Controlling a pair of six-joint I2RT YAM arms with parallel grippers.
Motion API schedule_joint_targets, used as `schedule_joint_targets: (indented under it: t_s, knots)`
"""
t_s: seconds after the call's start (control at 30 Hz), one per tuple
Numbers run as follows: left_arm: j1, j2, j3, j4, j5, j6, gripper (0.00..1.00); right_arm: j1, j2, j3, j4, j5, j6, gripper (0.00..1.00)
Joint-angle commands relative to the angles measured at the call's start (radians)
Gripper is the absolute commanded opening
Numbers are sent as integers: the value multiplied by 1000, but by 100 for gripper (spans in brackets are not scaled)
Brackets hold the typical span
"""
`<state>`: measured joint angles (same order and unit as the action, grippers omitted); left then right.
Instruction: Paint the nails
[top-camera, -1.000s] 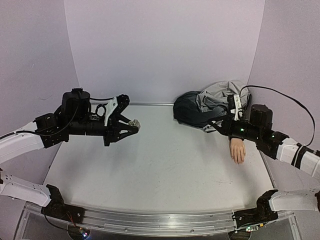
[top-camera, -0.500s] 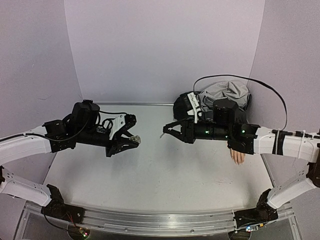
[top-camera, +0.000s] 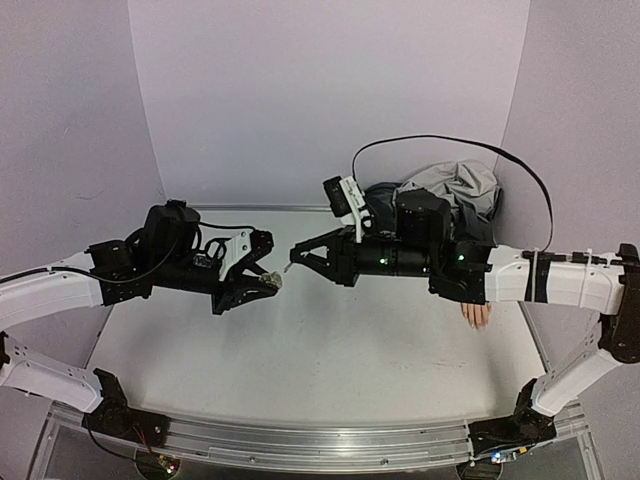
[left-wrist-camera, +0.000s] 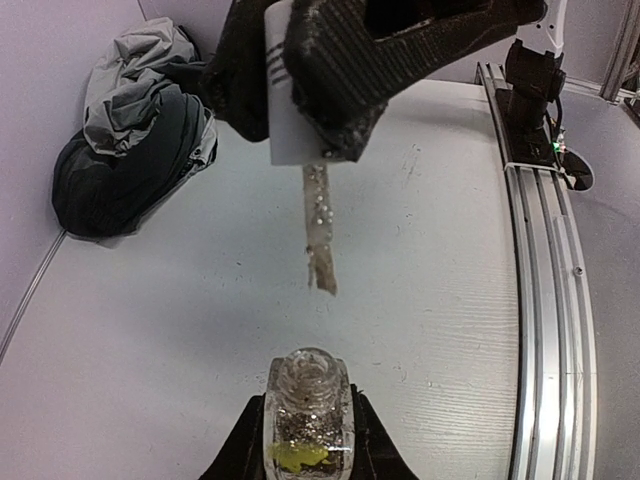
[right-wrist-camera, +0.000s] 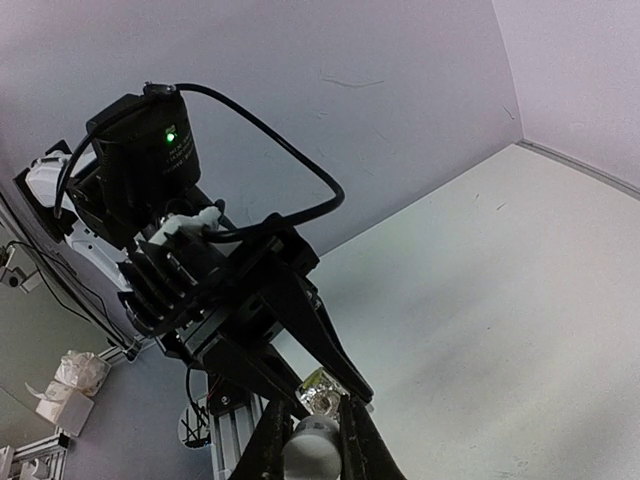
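Observation:
My left gripper (top-camera: 268, 274) is shut on a small clear bottle (top-camera: 271, 276) of glitter polish with its mouth uncovered, shown close in the left wrist view (left-wrist-camera: 307, 405). My right gripper (top-camera: 300, 258) is shut on the white cap (left-wrist-camera: 293, 110), whose brush (left-wrist-camera: 319, 235) hangs just beyond the bottle's mouth. In the right wrist view the cap (right-wrist-camera: 312, 447) sits between my jaws, right before the bottle (right-wrist-camera: 326, 393). The pale mannequin hand (top-camera: 476, 315) lies at the right, mostly hidden behind my right arm. Its nails are too small to make out.
A dark grey and light grey jacket (top-camera: 440, 195) is bundled at the back right, also in the left wrist view (left-wrist-camera: 130, 130). A metal rail (top-camera: 300, 445) runs along the near table edge. Lilac walls close the back and sides.
My right arm has swung left from the mannequin hand across the table, bringing the cap and brush up to the bottle. My left gripper dropped slightly with the bottle, then stayed still.

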<state>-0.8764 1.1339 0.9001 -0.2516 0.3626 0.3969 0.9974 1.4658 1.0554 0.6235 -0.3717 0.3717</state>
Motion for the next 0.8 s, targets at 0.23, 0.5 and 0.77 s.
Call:
schedule_joint_targets:
  t_s: [0.23, 0.5, 0.77]
  knots:
    - [-7, 1, 8, 29, -7, 15, 0, 22, 36, 81, 77, -9, -18, 0]
    - [-9, 4, 11, 28, -1, 11, 0, 25, 45, 87, 74, -2, -22, 0]
    - [-10, 5, 11, 27, 1, 10, 0, 25, 70, 101, 56, -11, -24, 0]
